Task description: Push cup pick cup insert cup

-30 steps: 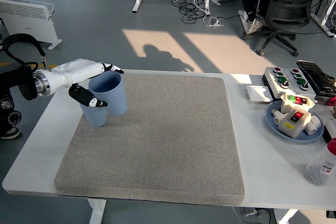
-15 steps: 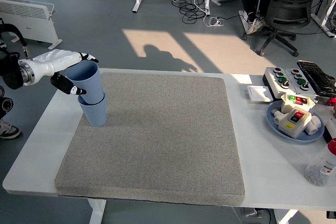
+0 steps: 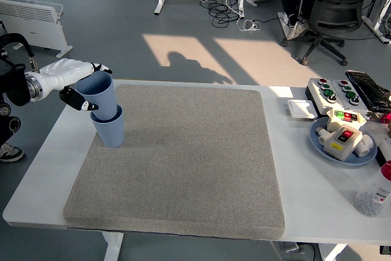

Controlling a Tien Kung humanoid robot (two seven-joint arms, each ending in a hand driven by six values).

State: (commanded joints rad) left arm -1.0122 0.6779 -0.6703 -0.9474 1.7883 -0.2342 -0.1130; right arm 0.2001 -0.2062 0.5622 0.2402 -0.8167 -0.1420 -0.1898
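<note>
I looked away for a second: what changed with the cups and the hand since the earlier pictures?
The left hand carried the upper cup leftward and lowered it from beside the lower cup into its mouth, where it now sits tilted, the hand still gripping it. The lower cup, grey mat and blue plate stayed put.

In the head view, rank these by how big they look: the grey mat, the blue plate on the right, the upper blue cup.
1. Grey mat, by far the largest.
2. Blue plate.
3. Upper blue cup, held by the left hand.
The plate looks clearly bigger than the cup.
</note>
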